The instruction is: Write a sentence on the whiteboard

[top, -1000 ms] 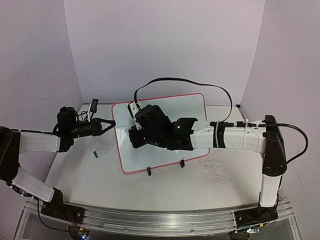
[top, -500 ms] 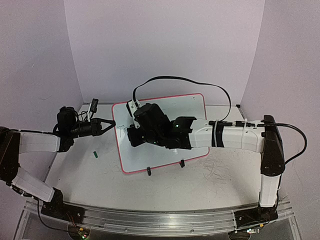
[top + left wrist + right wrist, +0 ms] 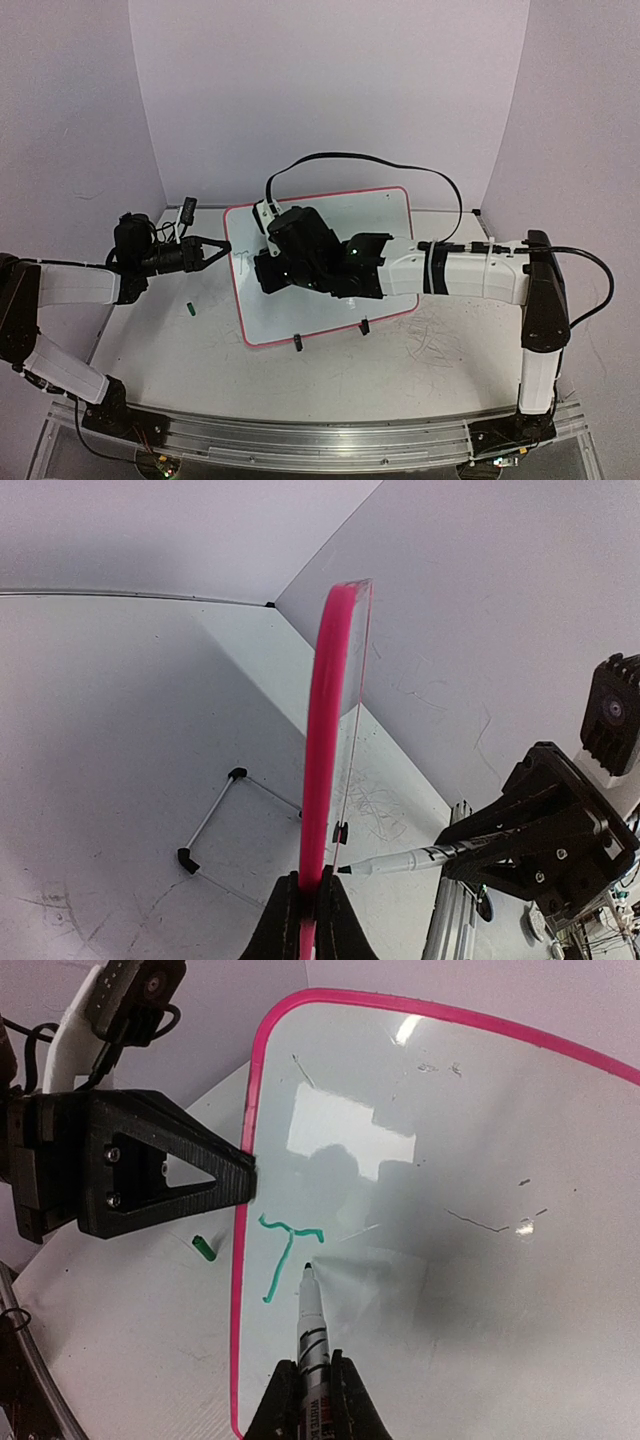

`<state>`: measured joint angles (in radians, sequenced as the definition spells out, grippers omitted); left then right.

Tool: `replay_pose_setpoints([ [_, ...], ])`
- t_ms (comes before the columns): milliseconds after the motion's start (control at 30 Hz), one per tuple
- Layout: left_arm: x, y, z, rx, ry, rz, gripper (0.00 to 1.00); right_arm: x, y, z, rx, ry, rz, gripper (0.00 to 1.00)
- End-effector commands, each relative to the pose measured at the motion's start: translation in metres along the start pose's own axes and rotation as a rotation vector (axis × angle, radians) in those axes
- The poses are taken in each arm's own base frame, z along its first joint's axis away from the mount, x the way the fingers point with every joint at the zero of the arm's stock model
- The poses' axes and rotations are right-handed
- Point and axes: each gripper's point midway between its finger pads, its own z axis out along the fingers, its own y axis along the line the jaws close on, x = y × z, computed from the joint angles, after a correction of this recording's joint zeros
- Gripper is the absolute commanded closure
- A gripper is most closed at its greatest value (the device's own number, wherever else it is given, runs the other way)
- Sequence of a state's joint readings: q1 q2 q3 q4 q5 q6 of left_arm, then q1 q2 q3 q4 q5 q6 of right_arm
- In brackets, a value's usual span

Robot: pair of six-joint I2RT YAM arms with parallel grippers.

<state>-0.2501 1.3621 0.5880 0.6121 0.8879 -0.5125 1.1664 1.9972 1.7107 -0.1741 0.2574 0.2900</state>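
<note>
The whiteboard, white with a pink frame, stands tilted at the table's middle. My left gripper is shut on its left edge, and in the left wrist view its jaws pinch the pink frame. My right gripper is shut on a white marker pen. The pen's tip rests at the board surface, just right of the stem of a green letter "T", the only writing of the sentence that shows. From the left wrist the pen points at the board's face.
A small green pen cap lies on the table left of the board. Two black clip feet hold the board's lower edge, and a wire stand props it from behind. A black cable arcs over the right arm.
The right arm and pen have shifted slightly left across the board. The left arm and the board have held still.
</note>
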Motion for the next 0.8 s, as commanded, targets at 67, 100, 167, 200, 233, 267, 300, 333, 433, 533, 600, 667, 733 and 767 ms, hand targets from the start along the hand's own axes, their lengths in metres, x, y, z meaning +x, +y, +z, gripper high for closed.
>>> replay_pose_setpoints([
  [67, -0.009, -0.018, 0.001, 0.056, -0.014, 0.050, 1.00, 0.000, 0.001, 0.003, -0.008, -0.005, 0.017, 1.00],
  [100, -0.009, -0.018, 0.001, 0.056, -0.014, 0.050, 1.00, 0.001, 0.001, 0.003, -0.007, -0.003, 0.017, 1.00],
  [167, -0.009, -0.018, 0.000, 0.057, -0.014, 0.051, 1.00, 0.003, 0.000, 0.005, -0.001, -0.001, 0.018, 1.00],
  [200, -0.009, -0.018, 0.000, 0.057, -0.014, 0.051, 1.00, 0.003, -0.001, 0.005, 0.001, -0.001, 0.018, 1.00],
  [233, -0.009, -0.019, 0.000, 0.058, -0.015, 0.051, 1.00, 0.003, -0.001, 0.006, 0.004, -0.001, 0.017, 1.00],
  [267, -0.009, -0.019, 0.000, 0.059, -0.016, 0.052, 1.00, 0.004, -0.001, 0.007, 0.006, -0.001, 0.016, 1.00],
  [300, -0.010, -0.019, 0.000, 0.058, -0.018, 0.053, 1.00, 0.004, -0.001, 0.007, 0.009, 0.000, 0.015, 1.00],
  [333, -0.010, -0.020, 0.000, 0.059, -0.017, 0.053, 1.00, 0.003, -0.001, 0.008, 0.011, 0.000, 0.015, 1.00],
  [433, -0.010, -0.020, 0.000, 0.059, -0.017, 0.054, 1.00, 0.003, -0.001, 0.009, 0.014, 0.001, 0.013, 1.00],
  [533, -0.010, -0.021, -0.001, 0.062, -0.017, 0.054, 1.00, 0.006, -0.001, 0.011, 0.018, 0.011, 0.012, 1.00],
  [600, -0.010, -0.021, 0.000, 0.061, -0.017, 0.054, 1.00, 0.009, -0.002, 0.012, 0.022, 0.018, 0.013, 1.00],
  [667, -0.010, -0.021, -0.001, 0.062, -0.017, 0.054, 1.00, 0.010, -0.003, 0.012, 0.026, 0.021, 0.013, 1.00],
  [733, -0.010, -0.021, -0.001, 0.062, -0.017, 0.053, 1.00, 0.010, -0.003, 0.012, 0.028, 0.022, 0.013, 1.00],
  [767, -0.010, -0.021, -0.001, 0.062, -0.017, 0.054, 1.00, 0.010, -0.003, 0.011, 0.029, 0.023, 0.014, 1.00],
])
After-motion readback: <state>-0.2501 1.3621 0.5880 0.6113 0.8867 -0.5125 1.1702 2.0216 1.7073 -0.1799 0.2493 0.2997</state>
